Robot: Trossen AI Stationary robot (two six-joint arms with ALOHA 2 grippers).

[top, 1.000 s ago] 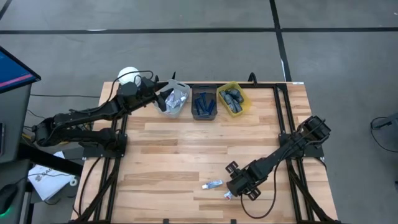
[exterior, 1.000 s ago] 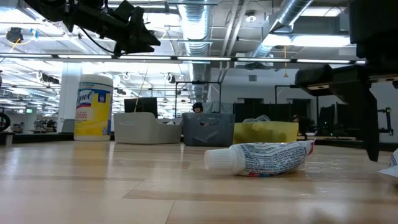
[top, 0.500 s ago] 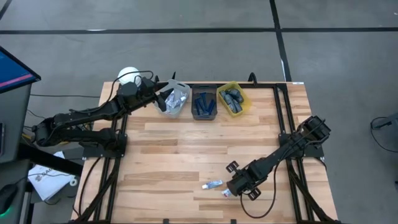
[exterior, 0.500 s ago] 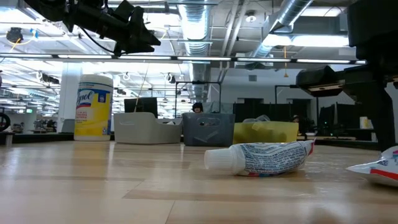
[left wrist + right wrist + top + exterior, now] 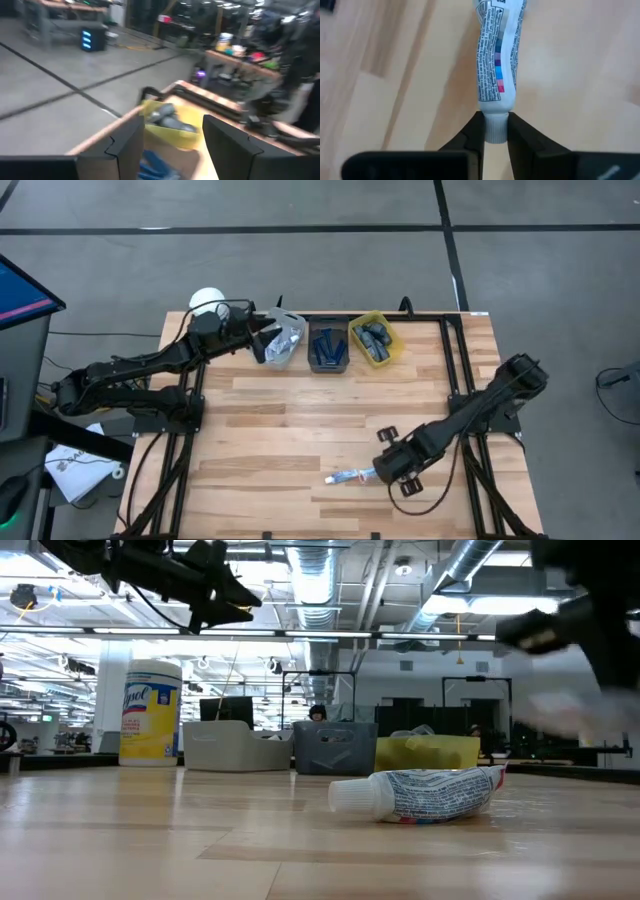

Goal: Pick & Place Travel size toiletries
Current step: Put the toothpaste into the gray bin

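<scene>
A small white tube with blue and red marks (image 5: 497, 55) is in my right gripper (image 5: 494, 136), near the table's near edge; it shows blurred in the low view (image 5: 572, 715). A second white tube (image 5: 415, 794) lies on its side on the wood (image 5: 340, 477), just left of the right gripper (image 5: 385, 470). My left gripper (image 5: 167, 150) is open and hovers over the grey bin (image 5: 285, 338) at the far edge. Beside that bin stand a dark bin with blue razors (image 5: 328, 348) and a yellow bin with dark grey bottles (image 5: 375, 340). My right gripper pinches the tube by its white cap (image 5: 495, 122), at the tube's end, between the two fingertips (image 5: 476, 131). The tube's body runs straight on from the fingers, in line with them. In the low view it is lifted clear of the table.
A big yellow jar with a white lid (image 5: 150, 712) stands at the far left corner (image 5: 205, 302), behind the left arm. Dark frame rails run along the table's left and right sides (image 5: 455, 370). Bare wood lies between the bins and the tubes.
My right gripper shut on the cap of the tube that lay nearest the near edge, then rose and drew back toward the right, lifting that tube clear of the table. The other tube has stayed put. My left gripper has stayed over the grey bin.
</scene>
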